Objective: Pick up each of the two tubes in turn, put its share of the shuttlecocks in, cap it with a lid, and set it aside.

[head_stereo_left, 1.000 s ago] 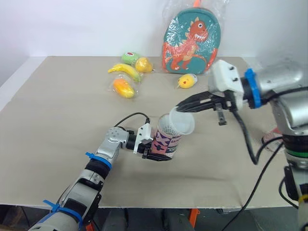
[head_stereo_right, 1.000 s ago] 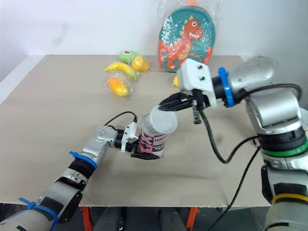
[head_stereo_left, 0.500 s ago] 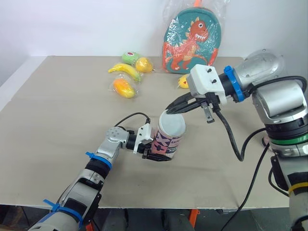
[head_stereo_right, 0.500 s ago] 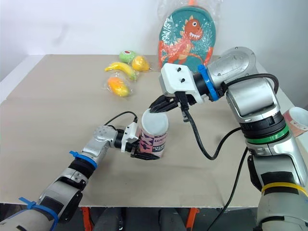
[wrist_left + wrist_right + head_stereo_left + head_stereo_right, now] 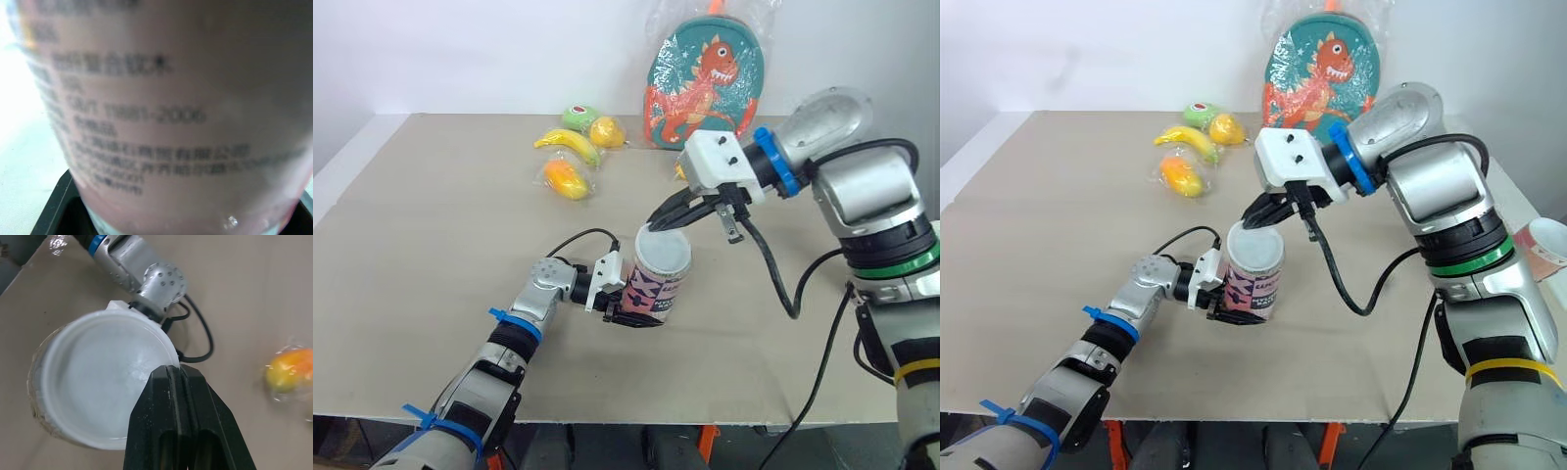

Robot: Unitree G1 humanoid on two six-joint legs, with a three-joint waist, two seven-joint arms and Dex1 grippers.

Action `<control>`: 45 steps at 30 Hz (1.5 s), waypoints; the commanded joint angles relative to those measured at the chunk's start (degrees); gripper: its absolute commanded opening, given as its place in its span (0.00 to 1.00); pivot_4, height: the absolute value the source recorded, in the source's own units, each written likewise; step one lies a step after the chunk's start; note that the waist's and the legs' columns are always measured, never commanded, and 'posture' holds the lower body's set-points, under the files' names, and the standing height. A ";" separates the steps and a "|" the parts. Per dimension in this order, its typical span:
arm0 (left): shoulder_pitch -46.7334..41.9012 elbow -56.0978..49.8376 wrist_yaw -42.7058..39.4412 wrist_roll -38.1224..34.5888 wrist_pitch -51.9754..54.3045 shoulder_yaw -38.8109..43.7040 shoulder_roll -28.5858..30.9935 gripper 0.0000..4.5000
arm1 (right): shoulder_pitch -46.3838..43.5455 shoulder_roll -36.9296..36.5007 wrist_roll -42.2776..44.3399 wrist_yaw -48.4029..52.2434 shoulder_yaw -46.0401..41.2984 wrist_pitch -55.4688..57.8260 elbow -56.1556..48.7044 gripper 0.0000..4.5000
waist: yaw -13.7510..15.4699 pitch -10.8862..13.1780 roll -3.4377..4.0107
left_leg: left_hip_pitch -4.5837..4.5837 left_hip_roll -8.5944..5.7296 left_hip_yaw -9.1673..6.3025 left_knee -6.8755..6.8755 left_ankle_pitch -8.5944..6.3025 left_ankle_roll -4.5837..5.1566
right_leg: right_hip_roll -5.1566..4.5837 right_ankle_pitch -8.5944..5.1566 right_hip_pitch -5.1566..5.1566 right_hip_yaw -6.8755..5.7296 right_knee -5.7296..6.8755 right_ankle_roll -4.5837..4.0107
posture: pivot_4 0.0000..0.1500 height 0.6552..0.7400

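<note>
left gripper (image 5: pixel 628 305): fingers closed around the lower wall of the upright tube (image 5: pixel 656 290), which stands just toward 5 o'clock of the table (image 5: pixel 431 235) centre. a translucent lid (image 5: pixel 664 249) lies over the tube's mouth, apparently level; full seating cannot be judged. right gripper (image 5: pixel 658 223): fingers pressed together, pinching the lid's rim at its 12 o'clock edge. wrapped toy fruit (image 5: pixel 570 145) lies at 11 o'clock of the tube.

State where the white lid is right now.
In the left eye view, the lid sits on top of the tube near the middle of the table, its rim pinched by the right gripper.
</note>
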 commanded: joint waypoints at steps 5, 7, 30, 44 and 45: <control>0.31 0.95 0.90 1.23 0.44 0.19 0.90 0.63 | -5.55 1.09 1.45 2.59 1.42 -2.18 4.01 0.02 | -0.01 0.00 0.00 | 0.00 0.00 -0.01 0.00 0.00 0.00 | 0.00 0.00 0.00 -0.01 0.02 0.00 | 1.00 0.94; 0.56 0.75 0.89 1.21 0.45 0.23 1.10 0.63 | -5.10 0.52 2.06 2.59 1.64 -2.10 3.11 0.02 | 0.00 0.00 0.00 | -0.01 0.00 -0.01 0.00 0.00 0.00 | 0.00 0.00 -0.01 0.00 0.02 -0.01 | 1.00 0.94; 0.69 0.66 0.60 1.19 0.69 0.05 1.17 0.63 | -0.19 -2.21 -0.99 1.07 0.21 -2.82 -4.95 0.02 | 0.00 0.00 0.00 | 0.00 0.00 -0.01 -0.01 0.00 0.00 | 0.01 -0.02 -0.02 0.00 0.02 -0.01 | 1.00 0.94; 0.85 0.51 1.01 1.19 0.87 0.27 1.35 0.63 | -0.43 -2.57 -2.18 0.66 -1.31 -4.13 -7.92 0.02 | 0.00 0.00 0.00 | 0.00 0.00 -0.01 -0.01 0.00 0.00 | 0.01 -0.02 -0.03 -0.01 0.02 -0.01 | 1.00 0.94; 0.81 0.56 1.03 1.20 0.85 0.28 1.35 0.63 | -0.32 -2.73 -2.26 0.72 -1.30 -4.17 -8.11 0.02 | 0.00 0.00 0.00 | 0.00 0.01 -0.01 -0.01 0.00 0.00 | 0.01 -0.02 -0.03 0.00 0.02 -0.01 | 1.00 0.94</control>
